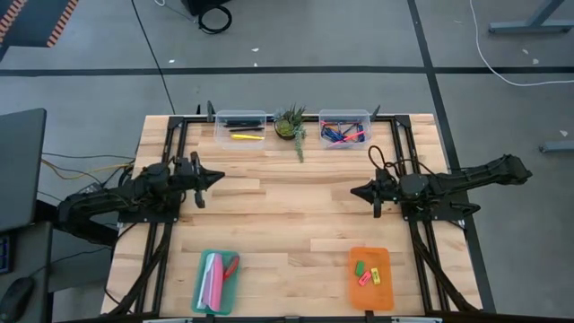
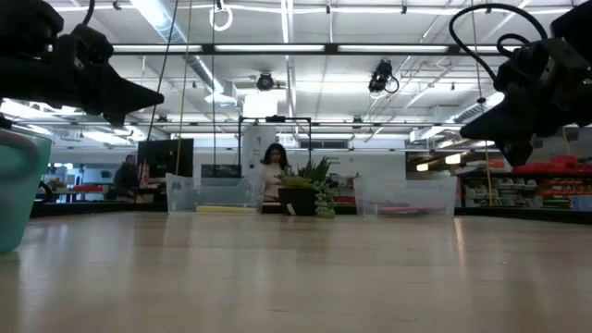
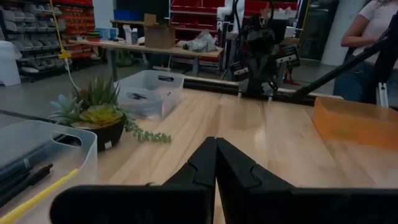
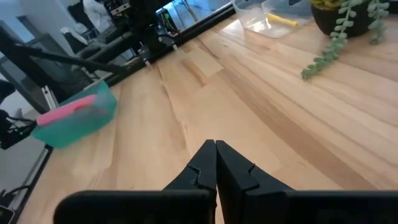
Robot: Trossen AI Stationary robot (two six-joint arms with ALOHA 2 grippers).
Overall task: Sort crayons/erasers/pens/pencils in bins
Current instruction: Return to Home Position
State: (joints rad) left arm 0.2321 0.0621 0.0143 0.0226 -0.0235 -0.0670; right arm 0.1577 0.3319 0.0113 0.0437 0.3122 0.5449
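At the far edge stand two clear bins. The left bin (image 1: 219, 117) holds black pencils (image 1: 240, 123) and a yellow one (image 1: 247, 136). The right bin (image 1: 323, 117) holds blue pens (image 1: 337, 134). Near the front edge, an orange tray (image 1: 355, 296) holds small erasers (image 1: 366, 274), and a teal tray (image 1: 201, 285) sits further left. Crayons are out of view. My left gripper (image 1: 220, 178) (image 3: 216, 146) hovers shut at the table's left, pointing right. My right gripper (image 1: 352, 190) (image 4: 215, 146) hovers shut at the right, pointing left. Nothing is between either pair of fingers.
A small potted plant (image 1: 290, 126) with a trailing stem stands between the clear bins. A long pink box (image 1: 212, 278) and red-handled scissors (image 1: 230, 266) lie in the teal tray. The wooden tabletop (image 1: 287, 215) stretches between the arms. A person (image 2: 274, 166) shows beyond the far edge.
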